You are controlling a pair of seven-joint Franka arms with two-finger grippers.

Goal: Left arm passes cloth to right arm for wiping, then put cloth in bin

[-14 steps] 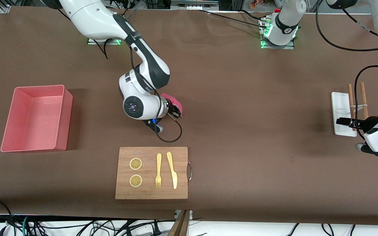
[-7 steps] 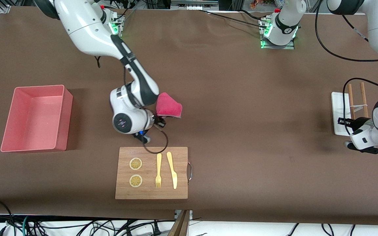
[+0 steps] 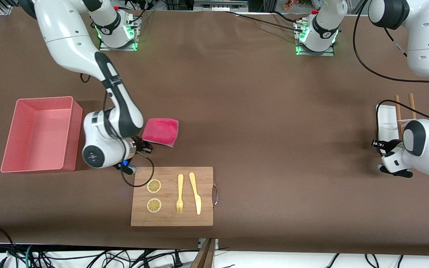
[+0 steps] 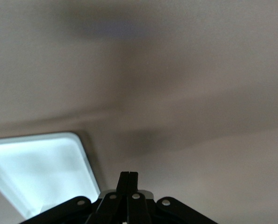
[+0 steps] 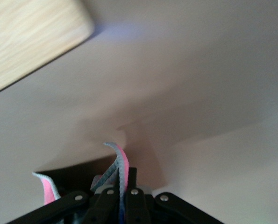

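Note:
The crimson-pink cloth (image 3: 161, 131) is spread flat low over the brown table, just farther from the front camera than the wooden board (image 3: 171, 219). My right gripper (image 3: 148, 147) is shut on the cloth's corner nearest the bin. In the right wrist view the pink and grey cloth edge (image 5: 120, 161) sticks out between the shut fingers of my right gripper (image 5: 128, 173). The pale pink bin (image 3: 70, 139) stands beside the right arm's wrist, with nothing in it. My left gripper (image 3: 375, 143) is shut on nothing beside the white tray (image 3: 383, 115). The left wrist view shows my left gripper (image 4: 128, 175) with its fingers pressed together.
The wooden board (image 5: 31, 37) carries two lemon slices (image 3: 154, 185), a yellow fork (image 3: 180, 193) and a yellow knife (image 3: 195, 192). Two wooden sticks (image 3: 398, 111) rest on the white tray (image 4: 36, 170) at the left arm's end.
My right arm has swept the cloth toward the bin, and the cloth now shows spread flat. My left arm has drawn back by the tray and its gripper has shut.

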